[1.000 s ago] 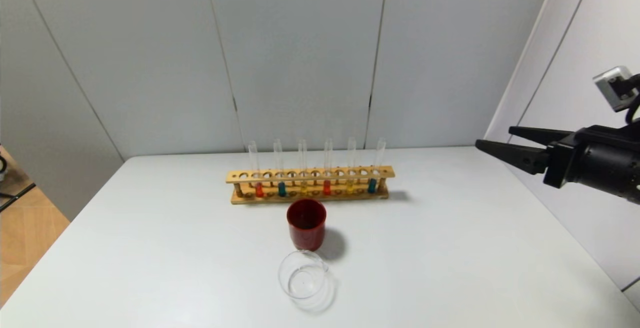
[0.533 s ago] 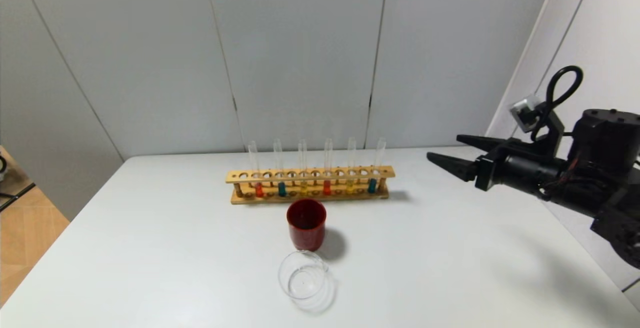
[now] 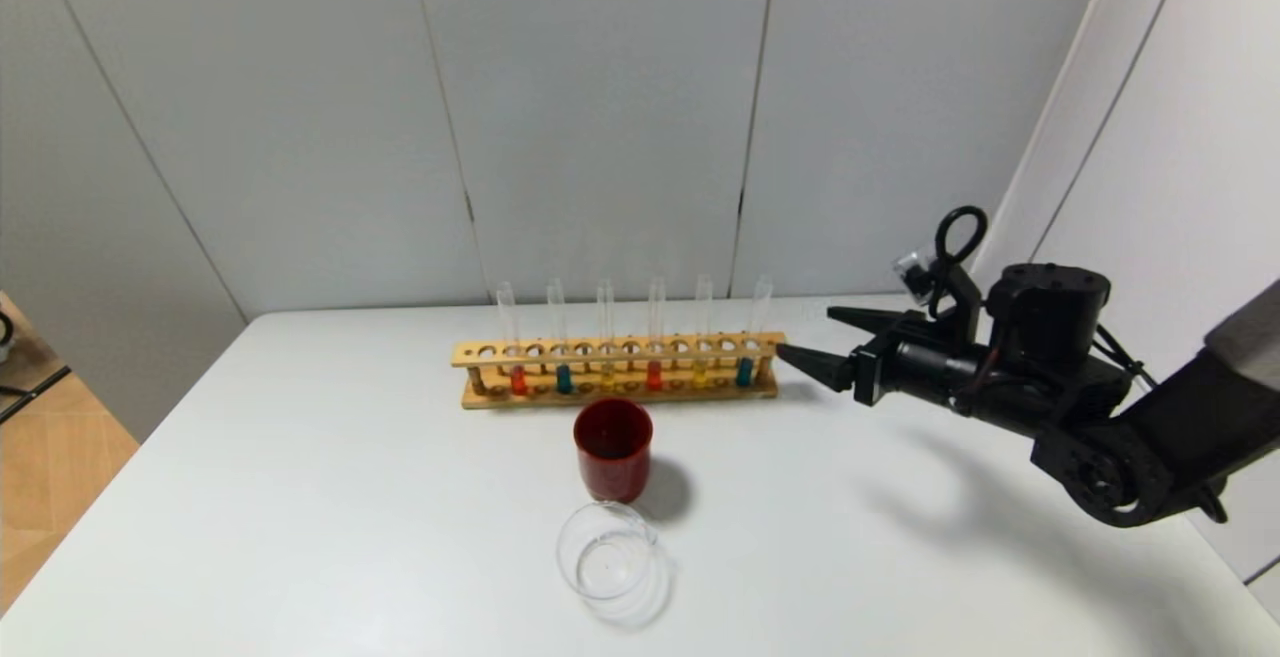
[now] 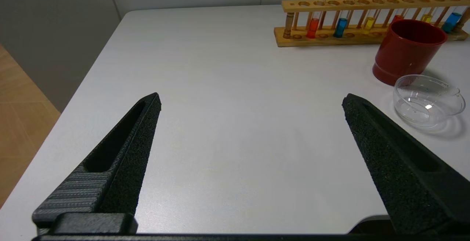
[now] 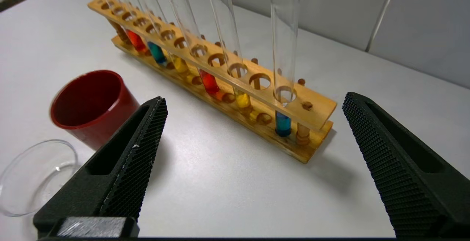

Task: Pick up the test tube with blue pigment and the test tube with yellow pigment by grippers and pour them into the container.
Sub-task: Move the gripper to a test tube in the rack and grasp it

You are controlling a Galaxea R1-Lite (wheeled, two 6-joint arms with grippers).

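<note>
Since a second ago the right gripper [image 3: 815, 342] has swung in from the right edge toward the table's middle and now hovers just off the right end of the wooden test tube rack [image 3: 620, 372], its fingers spread wide and holding nothing. Nearest the robot, at six o'clock on the white table [image 3: 300, 497], sits the clear glass dish [image 3: 607, 562], empty. Just beyond it, at its twelve o'clock, stands the dark red cup [image 3: 612, 447]. Farther on, the rack holds six upright tubes. From its left end: red, the blue test tube [image 3: 563, 377], the yellow test tube [image 3: 607, 374], red, a second yellow tube [image 3: 700, 373] and a second blue tube [image 3: 744, 371] at the right end, closest to the right gripper. The left gripper [image 4: 249, 123] hangs at the near left, out of the head camera's view, fingers released.
</note>
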